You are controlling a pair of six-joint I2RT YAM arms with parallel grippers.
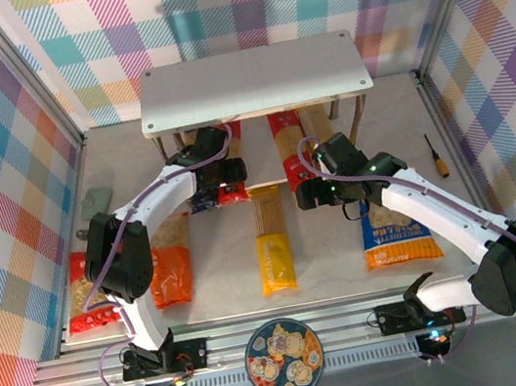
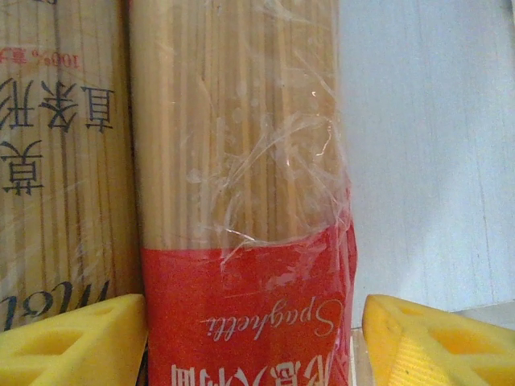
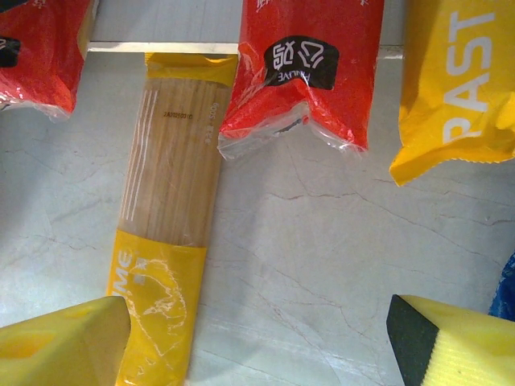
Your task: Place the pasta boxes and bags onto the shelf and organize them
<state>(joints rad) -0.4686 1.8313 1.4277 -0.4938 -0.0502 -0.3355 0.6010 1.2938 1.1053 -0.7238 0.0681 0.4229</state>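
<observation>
Red pack [image 2: 241, 201], beside tan pack [image 2: 64, 161], lies inside spread left end effector [image 2: 253, 342]; right end effector [image 3: 257, 342] gapes.

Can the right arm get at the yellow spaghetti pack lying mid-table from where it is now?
Probably yes. The right gripper is open just beside the yellow spaghetti pack, which lies flat with nothing on top. Two red packs crowd its far end.

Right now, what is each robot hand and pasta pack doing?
shelf: top board bare
red spaghetti pack: lying flat beside tan pack
left gripper: open, fingers either side of red spaghetti pack
right gripper: open, empty
yellow spaghetti pack: flat on table, in front of shelf
red bag: flat on table
orange bag: flat on table
blue bag: flat on table
</observation>
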